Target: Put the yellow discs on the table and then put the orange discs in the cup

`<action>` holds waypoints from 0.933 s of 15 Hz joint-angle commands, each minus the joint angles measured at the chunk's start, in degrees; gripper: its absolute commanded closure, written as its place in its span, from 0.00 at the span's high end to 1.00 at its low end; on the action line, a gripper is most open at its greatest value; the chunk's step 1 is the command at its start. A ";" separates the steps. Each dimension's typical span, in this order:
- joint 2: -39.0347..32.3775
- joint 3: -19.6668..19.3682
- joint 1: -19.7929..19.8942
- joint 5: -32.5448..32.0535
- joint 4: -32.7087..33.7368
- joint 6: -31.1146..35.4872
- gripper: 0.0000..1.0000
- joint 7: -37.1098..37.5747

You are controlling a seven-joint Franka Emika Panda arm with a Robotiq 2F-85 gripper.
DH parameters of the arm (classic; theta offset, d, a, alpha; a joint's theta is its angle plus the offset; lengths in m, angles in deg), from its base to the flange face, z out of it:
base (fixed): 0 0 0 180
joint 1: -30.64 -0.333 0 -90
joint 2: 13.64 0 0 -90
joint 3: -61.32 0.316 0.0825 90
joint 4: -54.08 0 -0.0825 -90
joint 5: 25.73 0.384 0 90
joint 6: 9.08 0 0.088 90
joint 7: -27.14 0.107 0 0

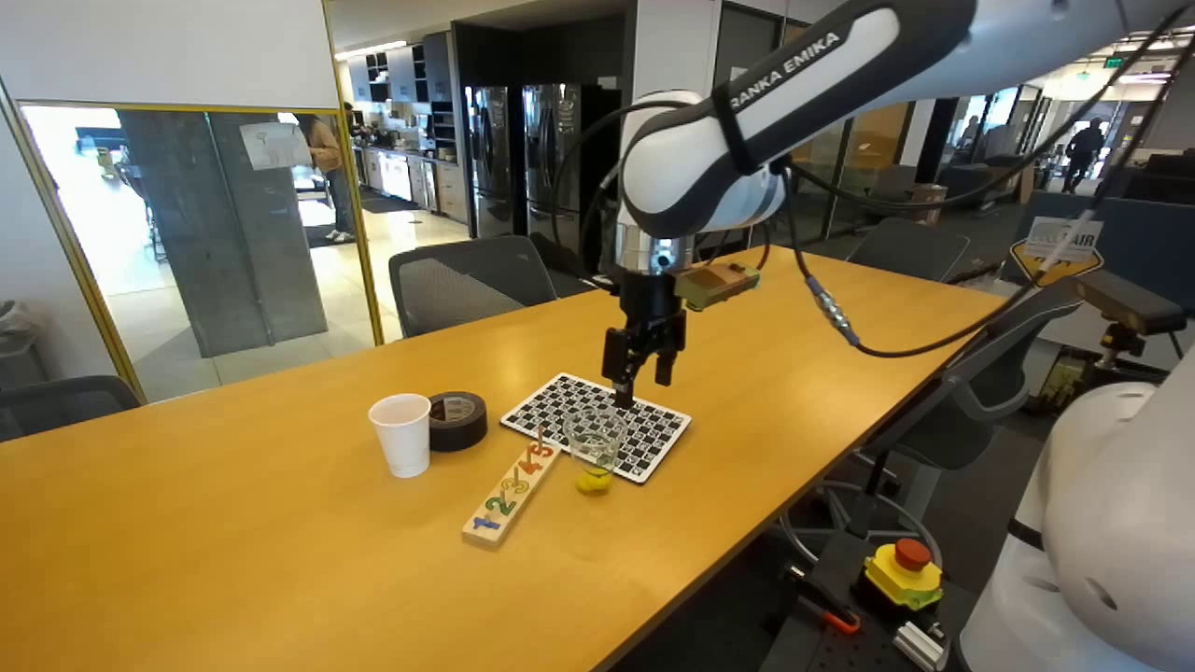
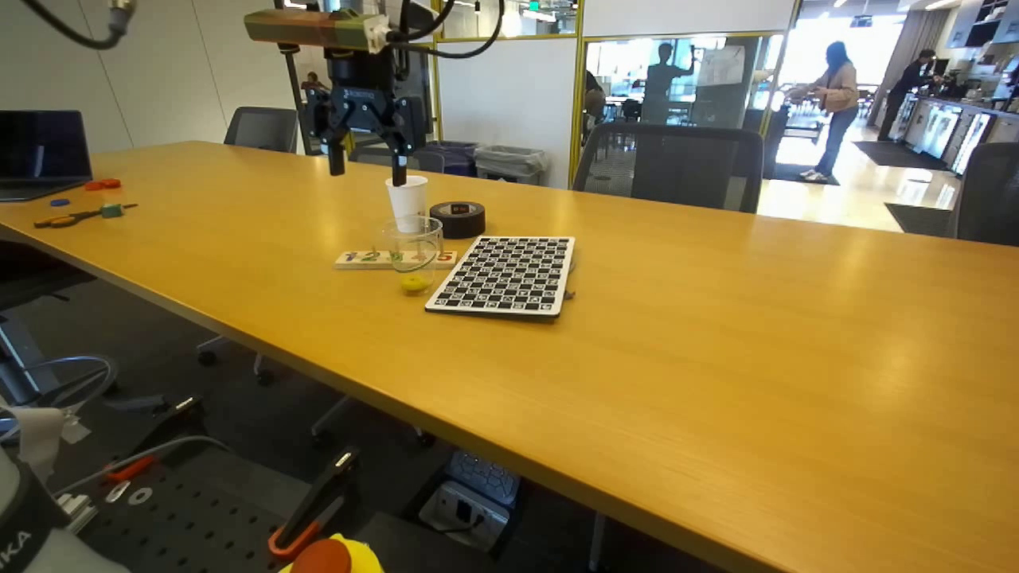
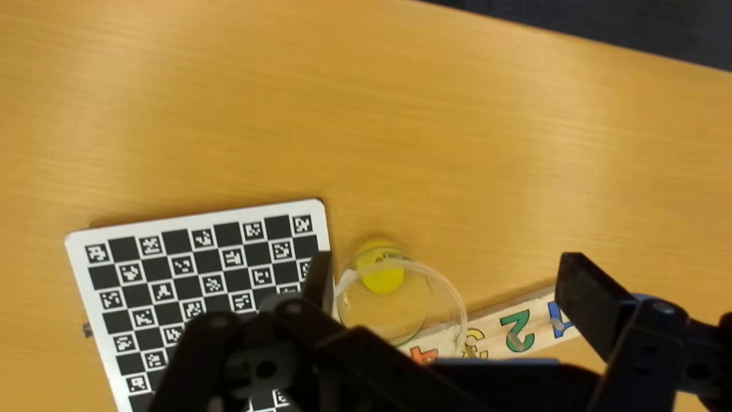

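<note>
While one cup (image 1: 403,439) stands, one tumbler (image 2: 413,251), perhaps two yellow discs (image 3: 382,277) inside

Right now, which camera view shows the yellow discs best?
The wrist view: it looks from above, showing the yellow discs largest, partly through the clear tumbler, though I cannot count them. Both exterior views show only a small yellow patch at the tumbler's base.

The gripper (image 2: 368,169) points down — fingers (image 3: 589,300) well apart.
</note>
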 commanded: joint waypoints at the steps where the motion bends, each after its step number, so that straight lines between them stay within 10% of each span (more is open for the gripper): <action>1: 14.42 -3.15 1.77 0.82 -11.33 -2.16 1.00 -4.66; 14: 28.45 0.43 5.98 1.15 -16.60 -12.92 1.00 13.37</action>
